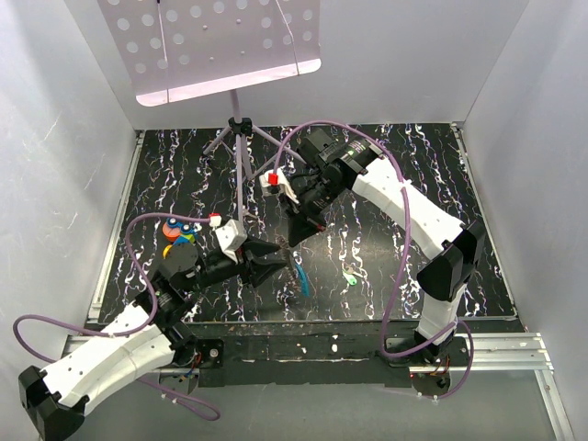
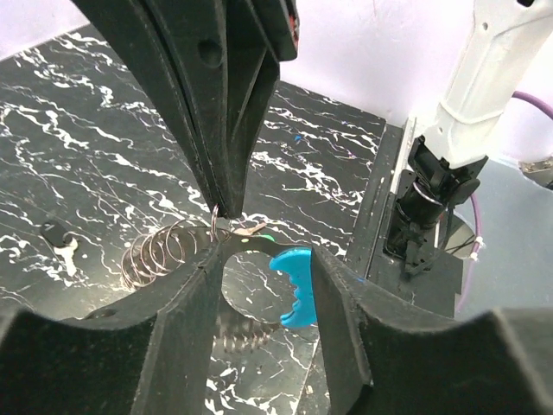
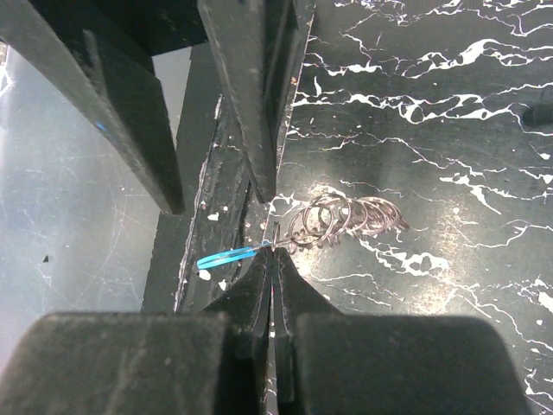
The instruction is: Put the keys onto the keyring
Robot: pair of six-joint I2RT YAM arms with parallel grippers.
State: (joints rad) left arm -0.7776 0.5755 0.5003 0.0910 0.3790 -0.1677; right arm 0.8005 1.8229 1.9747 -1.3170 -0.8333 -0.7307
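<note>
My left gripper [image 1: 276,265] [image 2: 266,259] is closing on the keyring [image 2: 246,322], a thin silvery loop with a light-blue tag [image 2: 294,285] [image 1: 303,281], held well above the table. A string of small wire rings [image 2: 160,252] [image 3: 346,220] hangs off the loop in the air. My right gripper [image 1: 296,237] [image 3: 270,252] comes down from above with its jaws shut, pinching thin wire at the loop's top edge; its tip shows in the left wrist view [image 2: 223,207]. The green-headed key [image 1: 350,276] lies on the table to the right, apart from both grippers.
A purple tripod stand [image 1: 237,129] with a perforated tray [image 1: 220,46] stands at the back. Coloured pieces [image 1: 176,231] lie at the left. A small dark-headed key [image 2: 59,240] lies on the marbled table [image 1: 413,184]. The right arm's base [image 2: 432,190] is near the front edge.
</note>
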